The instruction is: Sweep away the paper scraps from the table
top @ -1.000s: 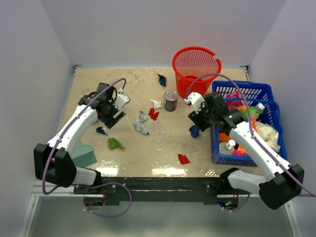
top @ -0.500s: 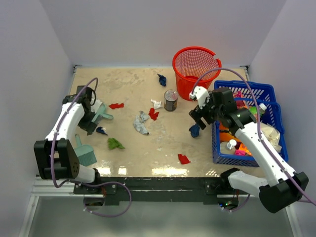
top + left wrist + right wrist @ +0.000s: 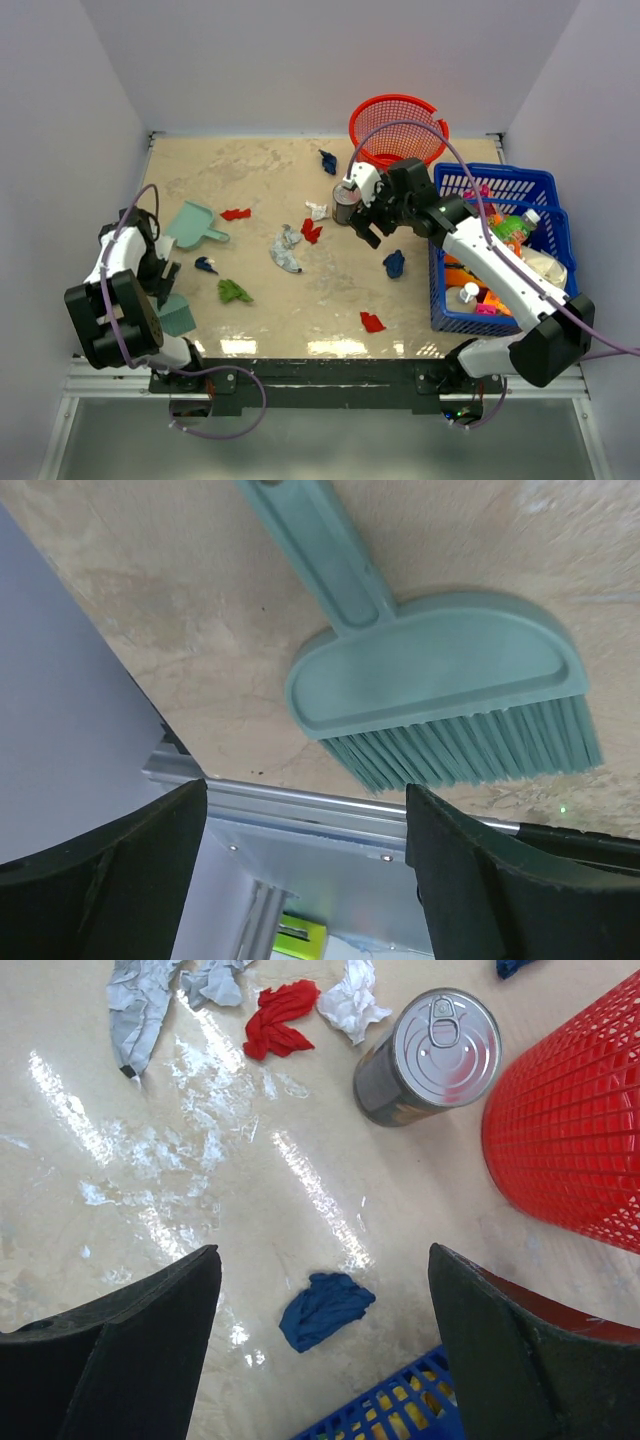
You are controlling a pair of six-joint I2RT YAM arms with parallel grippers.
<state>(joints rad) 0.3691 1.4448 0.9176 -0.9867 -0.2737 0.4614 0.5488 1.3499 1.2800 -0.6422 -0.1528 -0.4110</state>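
On glossy beige table [image 3: 270, 170], crumpled paper scraps [image 3: 286, 248], red/blue/green/grey/white, L hand [image 3: 305, 795], R hand [image 3: 325, 1260] both apart

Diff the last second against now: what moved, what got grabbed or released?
Left hand pulled back toward the near-left corner and hovers open over the brush, leaving the dustpan free on the table. Right hand swung left from the blue scrap toward the tin can, open and empty. Other scraps, can, red basket and blue crate stayed put.
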